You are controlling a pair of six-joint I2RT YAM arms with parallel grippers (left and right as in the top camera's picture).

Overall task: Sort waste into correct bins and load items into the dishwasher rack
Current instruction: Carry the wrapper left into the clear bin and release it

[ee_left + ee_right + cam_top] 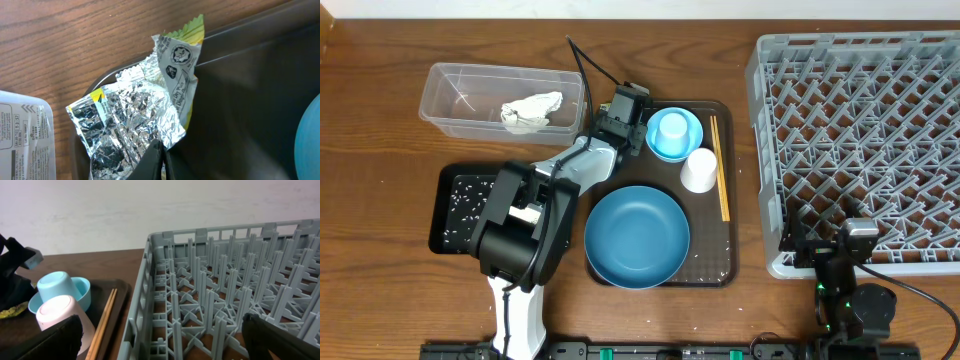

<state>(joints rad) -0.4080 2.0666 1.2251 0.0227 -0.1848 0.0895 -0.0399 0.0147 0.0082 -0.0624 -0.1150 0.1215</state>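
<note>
ok so counting it all up: one yellow-green wrapper (150, 105), silver foil on the inside, and the left gripper (161, 161) is clamped down tight on its bottom edge, jaws pressed together with the foil pinched between them. The wrapper sits right at the far left corner of the brown serving tray (728, 265), just beside the bowl, crumpled and standing up over the tray rim.

Two bins: one clear tub (450, 88) with exactly one crumpled white tissue (532, 110) in it, and one black tray (448, 180) in front of it with loose rice (468, 200) scattered over it, way too many grains to count.

On the brown tray: one big blue plate (637, 237) at the near side, one light-blue bowl (692, 128) at the far side with one light-blue cup (670, 130) upside down inside it, one white cup (699, 170) also upside down, touching the bowl's edge, and two wooden chopsticks (719, 165) lying side by side along the tray's right side.

One grey rack (860, 130) on the table (380, 60) to the right of all that, nothing in it.

Right gripper (161, 330) is parked at the rack's near left corner, fingers (55, 340) spread wide apart, holding nothing
</note>
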